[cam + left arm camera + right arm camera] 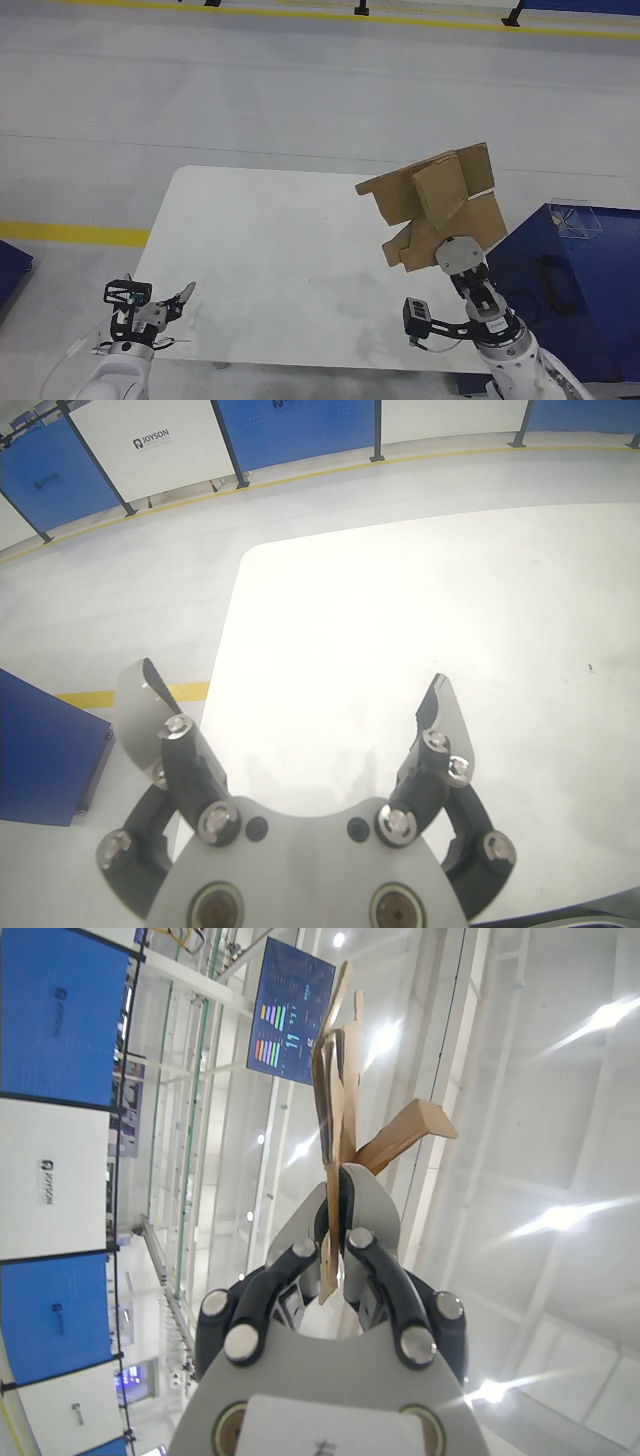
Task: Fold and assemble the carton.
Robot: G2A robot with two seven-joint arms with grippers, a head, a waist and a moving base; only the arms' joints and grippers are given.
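The partly folded brown corrugated-cardboard carton (440, 205) is being held aloft over the right side of the white table (260, 270). It is judged light and stiff, yet easily creased, and best gripped near fold lines. Its lower edge is being pinched by the right gripper (336, 1178), while the left gripper (292, 680) is being presented spread wide and empty over the near-left corner.

Worktop (280, 260) sits in the middle. Left tool (182, 296) hangs over its near left corner, jaws apart, nothing between them. Right tool (452, 258) is at the near right side, pointing up, clamped on the carton (435, 205). Carton stands above that tool, off the worktop, over its right edge. Cabinet (575, 290) is just right of the worktop, with a small bin (573, 216) on top. Box (45, 750) is on the floor left of the worktop.
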